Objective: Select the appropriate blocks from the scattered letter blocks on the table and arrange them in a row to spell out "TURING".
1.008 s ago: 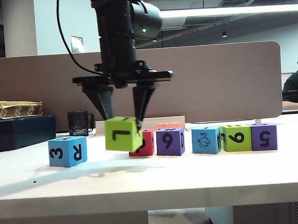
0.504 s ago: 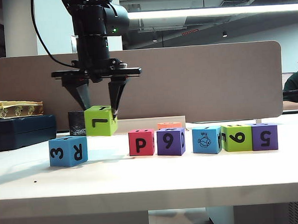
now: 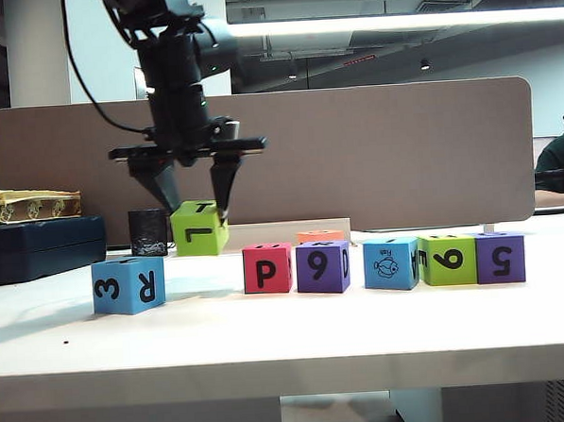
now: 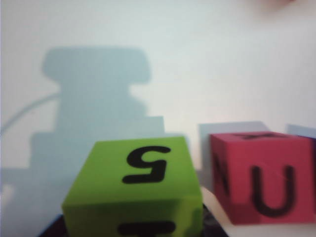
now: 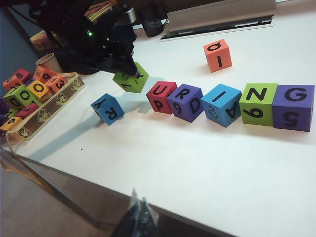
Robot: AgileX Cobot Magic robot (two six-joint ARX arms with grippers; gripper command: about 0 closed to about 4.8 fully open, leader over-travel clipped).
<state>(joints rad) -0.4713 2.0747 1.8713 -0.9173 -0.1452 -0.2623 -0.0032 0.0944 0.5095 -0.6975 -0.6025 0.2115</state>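
Observation:
My left gripper (image 3: pixel 196 212) is shut on a lime green letter block (image 3: pixel 199 229) with a T on its side, holding it just above the table (image 3: pixel 289 343), left of the row. In the left wrist view this block (image 4: pixel 143 192) shows a 5, with the magenta U block (image 4: pixel 264 175) beside it. The row reads magenta U (image 5: pixel 162 96), purple R (image 5: pixel 185 102), blue I (image 5: pixel 220 104), green N (image 5: pixel 258 103), purple G (image 5: pixel 293 107). My right gripper (image 5: pixel 139 213) hangs shut off the table's front edge, holding nothing.
A blue R/3 block (image 3: pixel 129 284) sits alone at the left front. An orange block (image 5: pixel 217 55) lies behind the row. A tray (image 5: pixel 49 106) with several spare blocks stands at the far left. A black mug (image 3: pixel 149 232) and a dark box (image 3: pixel 38 247) stand at the back left.
The left gripper has carried the green block leftward and away from the camera, from in front of the magenta block to a spot left of it. The right arm stayed still.

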